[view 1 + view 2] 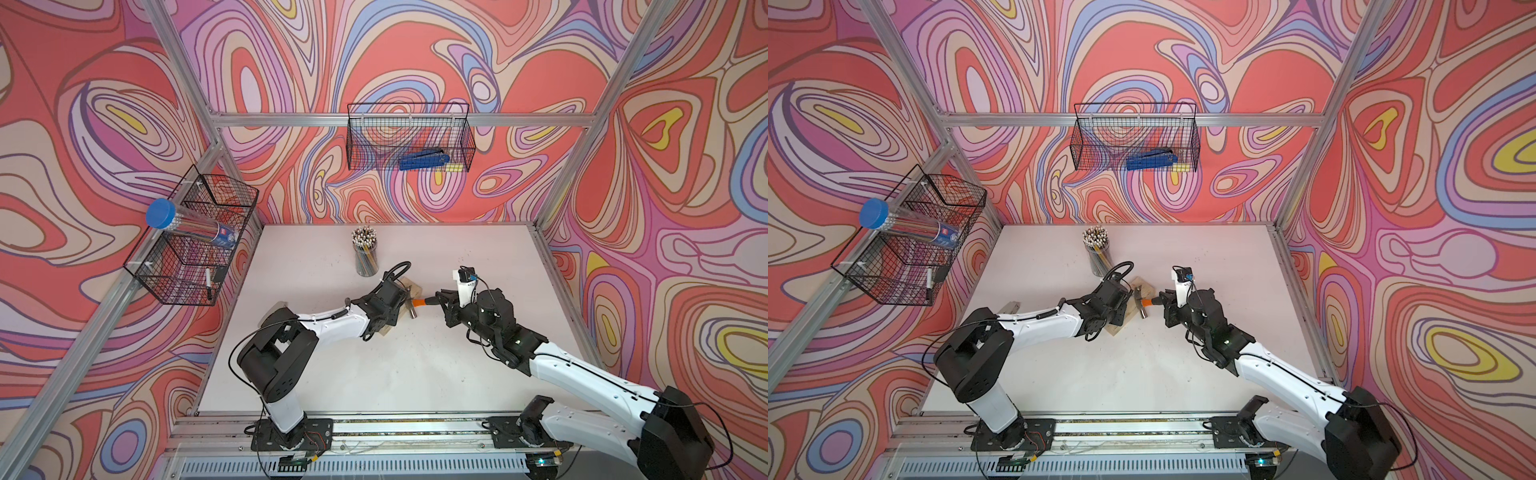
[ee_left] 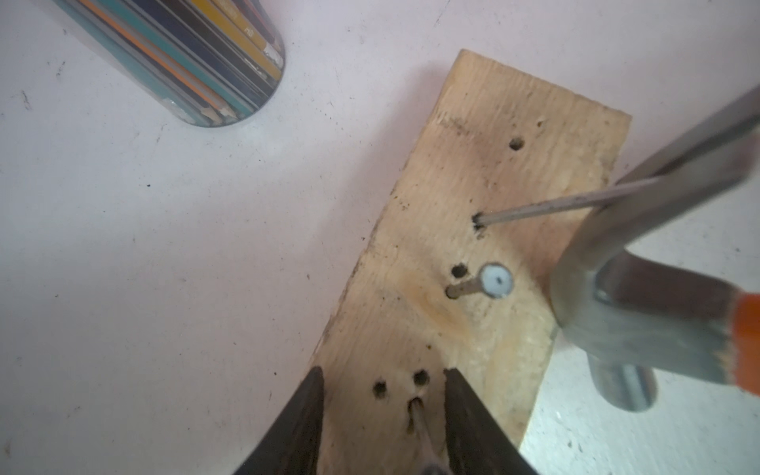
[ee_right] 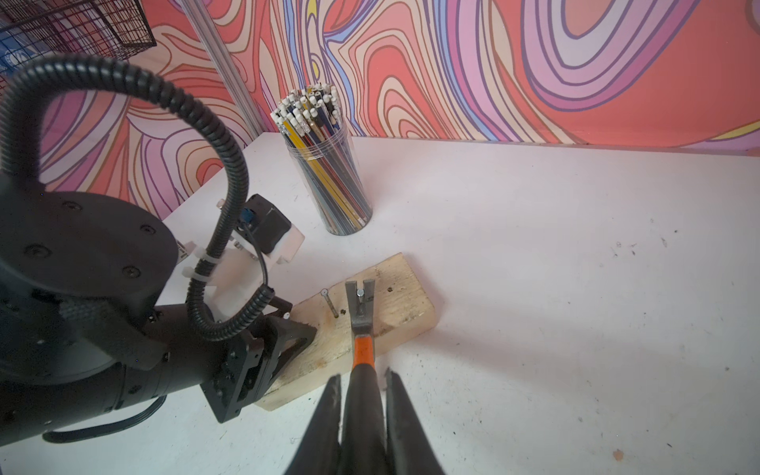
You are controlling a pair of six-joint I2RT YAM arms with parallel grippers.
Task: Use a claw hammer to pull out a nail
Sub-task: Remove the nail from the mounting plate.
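Near the middle of the scuffed white tabletop (image 1: pixel 374 365), the small claw hammer (image 3: pixel 361 318) with a silver steel head and orange-and-black handle lies close to level. Its long axis runs across the table: head toward the robot's left, handle toward its right. Its forked claw sits around the shaft of a long grey steel nail (image 2: pixel 547 203), just under the nail's head, above a pale, hole-pocked wooden block (image 2: pixel 493 164). In both top views the claw shows on the back-wall side and the round striking face on the front-rail side.

The right gripper (image 3: pixel 362 375) is clamped tight on the black part of the handle. The left gripper (image 2: pixel 382 372) has its 2 fingers (image 2: pixel 304 411) partly apart, tips down at the block's top face, a nail between them but not gripped. A 3rd nail (image 2: pixel 479 286) stands in the block between that gripper and the long nail.

Dark specks dot the tabletop, and a clear jar of pencils (image 1: pixel 365 257) stands behind the block. The walls (image 1: pixel 415 50) carry swirling red, pink, purple, blue and yellow bands inside an aluminium frame (image 1: pixel 291 119). A black wire basket (image 1: pixel 409 106) on the back wall holds a blue tool (image 1: pixel 422 160); a 2nd basket (image 1: pixel 189 286) hangs on the left wall.

The hammer's steel head looks dull grey — the orange band beside it is bright.
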